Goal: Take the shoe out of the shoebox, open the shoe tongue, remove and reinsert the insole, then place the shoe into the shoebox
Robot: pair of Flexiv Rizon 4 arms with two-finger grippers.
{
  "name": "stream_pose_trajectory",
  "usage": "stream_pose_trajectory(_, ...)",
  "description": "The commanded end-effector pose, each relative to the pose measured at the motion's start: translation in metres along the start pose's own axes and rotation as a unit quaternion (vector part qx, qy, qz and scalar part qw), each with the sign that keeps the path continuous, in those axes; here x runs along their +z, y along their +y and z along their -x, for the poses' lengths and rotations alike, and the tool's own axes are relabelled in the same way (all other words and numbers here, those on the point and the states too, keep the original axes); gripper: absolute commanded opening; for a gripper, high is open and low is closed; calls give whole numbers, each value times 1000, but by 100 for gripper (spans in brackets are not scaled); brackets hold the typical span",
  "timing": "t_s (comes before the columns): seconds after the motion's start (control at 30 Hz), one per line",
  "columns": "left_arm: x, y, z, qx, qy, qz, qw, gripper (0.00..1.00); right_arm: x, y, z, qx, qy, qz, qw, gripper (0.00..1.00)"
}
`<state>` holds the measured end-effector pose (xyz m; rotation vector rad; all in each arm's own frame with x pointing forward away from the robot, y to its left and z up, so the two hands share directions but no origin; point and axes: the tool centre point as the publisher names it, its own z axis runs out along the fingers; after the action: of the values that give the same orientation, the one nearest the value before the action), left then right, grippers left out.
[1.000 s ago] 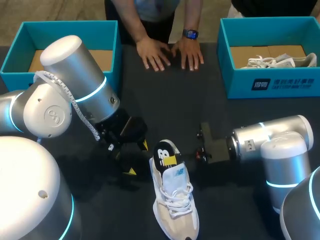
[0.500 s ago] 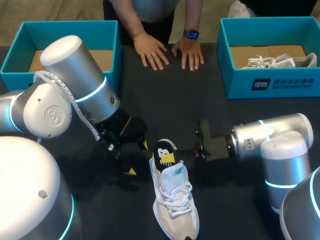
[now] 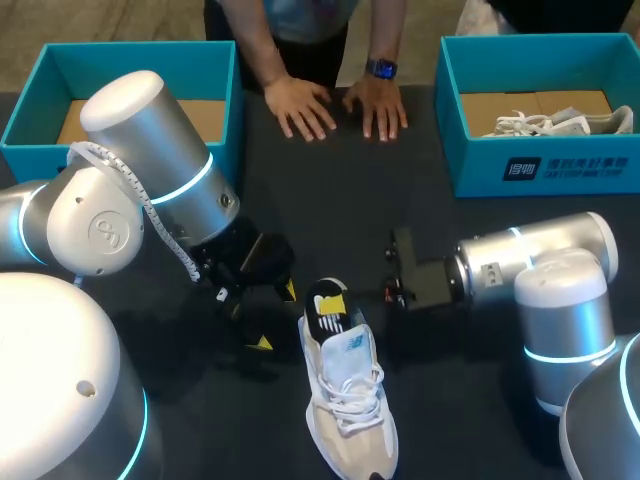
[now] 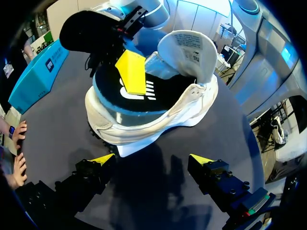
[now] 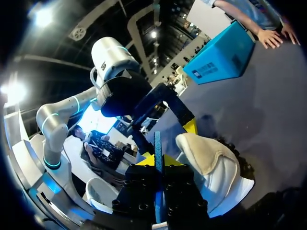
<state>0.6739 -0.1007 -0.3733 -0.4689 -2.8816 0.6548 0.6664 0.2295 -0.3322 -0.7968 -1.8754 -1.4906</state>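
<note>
Insole [image 4: 160, 96]: right pincer [image 5: 157, 161] clamps its heel edge; we lift it straight out. Left pincer [image 4: 151, 159], gaping empty, should steady the shoe [image 3: 346, 400].

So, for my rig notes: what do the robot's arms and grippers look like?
The left arm and right arm are rounded silver cylinders with glowing cyan joint rings; a white ribbed cable runs along the left. The left gripper and right gripper are black, blocky, yellow-tipped.

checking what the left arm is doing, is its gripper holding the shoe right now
No, the left gripper is open, its two yellow tips spread apart just short of the shoe and touching nothing.
</note>
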Motion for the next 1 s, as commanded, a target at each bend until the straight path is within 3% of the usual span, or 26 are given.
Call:
stream_pose_trajectory(0.03, 0, -1, -1, 0, -1, 2, 1000, 100, 0, -8, 2, 10, -3, -2, 1000, 0)
stream_pose_trajectory(0.23, 0, -1, -1, 0, -1, 2, 1000, 100, -1, -22, 1, 25, -11, -8, 1000, 0)
stream_pose_trajectory(0.43, 0, -1, -1, 0, -1, 2, 1000, 100, 1, -24, 1, 32, -22, -13, 999, 0)
stream_pose_trajectory(0.5, 0, -1, -1, 0, -1, 2, 1000, 100, 1, -20, -1, 26, -36, -9, 999, 45)
stream_pose_trajectory(0.53, 0, -1, -1, 0, -1, 2, 1000, 100, 1, -18, -2, 23, -40, -10, 999, 61)
stream_pose_trajectory(0.6, 0, -1, -1, 0, -1, 2, 1000, 100, 1, -14, -6, 12, -48, -8, 999, 85)
stream_pose_trajectory(0.63, 0, -1, -1, 0, -1, 2, 1000, 100, 1, -12, -8, 6, -51, -8, 999, 92)
stream_pose_trajectory(1.0, 0, -1, -1, 0, -1, 2, 1000, 100, -2, 2, -17, -14, -60, -12, 998, 96)
